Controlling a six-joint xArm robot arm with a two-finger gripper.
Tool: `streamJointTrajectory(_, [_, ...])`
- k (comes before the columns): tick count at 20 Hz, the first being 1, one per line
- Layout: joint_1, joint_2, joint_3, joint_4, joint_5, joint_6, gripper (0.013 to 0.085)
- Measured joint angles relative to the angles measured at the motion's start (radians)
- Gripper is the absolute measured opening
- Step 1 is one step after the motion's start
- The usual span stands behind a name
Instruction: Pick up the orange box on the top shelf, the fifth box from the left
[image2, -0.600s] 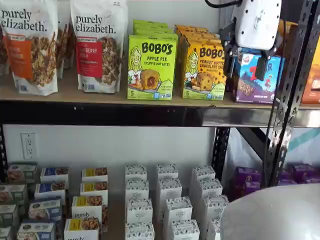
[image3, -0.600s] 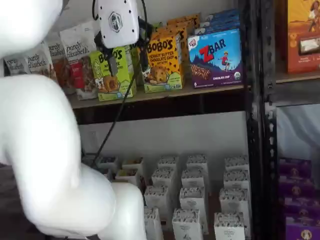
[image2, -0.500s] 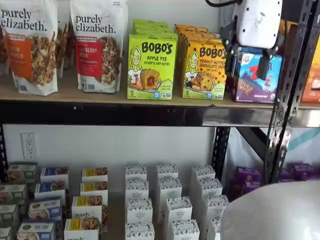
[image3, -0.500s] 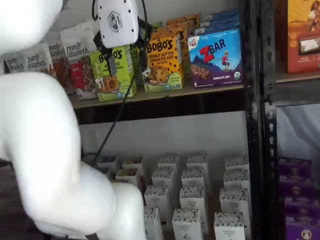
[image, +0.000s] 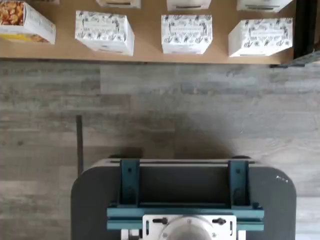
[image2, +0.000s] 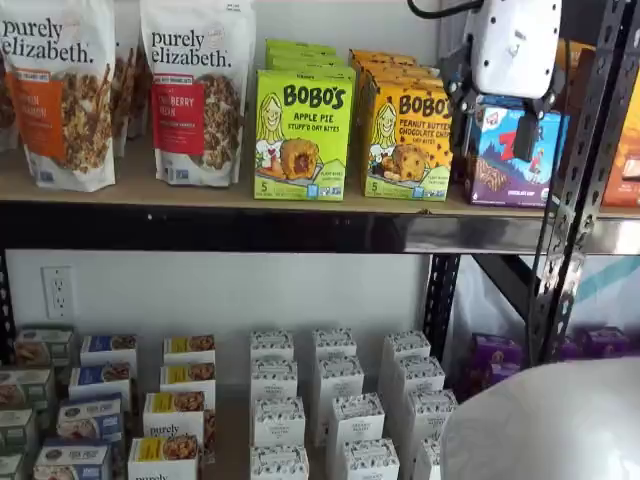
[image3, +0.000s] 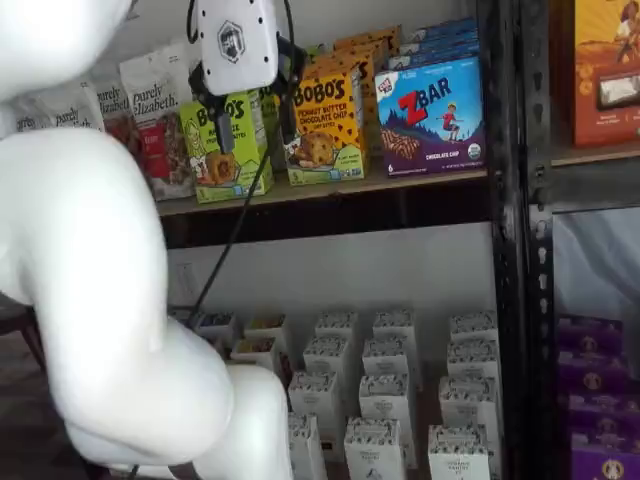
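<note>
Fingers (image3: 220, 125) spread wide apart, nothing between them. Gripper (image3: 252, 118) hanging in front of the top shelf (image3: 330, 190), clear of the goods. Orange box (image3: 325, 125) upright on that shelf, between green box (image3: 222, 150) and blue box (image3: 432, 115), untouched.

Tight sides, open front at the orange box (image2: 408, 140).
Flanked closely by the lime-green carton (image2: 303, 133) on one side and the blue ZBAR carton (image3: 431, 117) on the other, only narrow slots between. Front face clear above the top shelf (image2: 300, 200) rail. Backed by more cartons of the same kind. Hemmed farther along by a perforated black upright (image2: 578, 180). Fingers (image3: 222, 125) spread wide, hanging in front of the row.
</note>
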Motion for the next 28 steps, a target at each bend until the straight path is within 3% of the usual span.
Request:
streamJointTrajectory(4, [0.029, 0.004, 0.012, -0.032, -0.046, 0.016, 0.085])
streamJointTrajectory(10, [0.07, -0.009, 0.062, -0.091, -0.232, 0.05, 0.085])
streamJointTrajectory(23, [0.062, 0.065, 0.087, -0.067, -0.554, 0.06, 0.085])
streamJointTrajectory(28, [0.054, 0.101, 0.078, -0.066, -0.601, 0.053, 0.085])
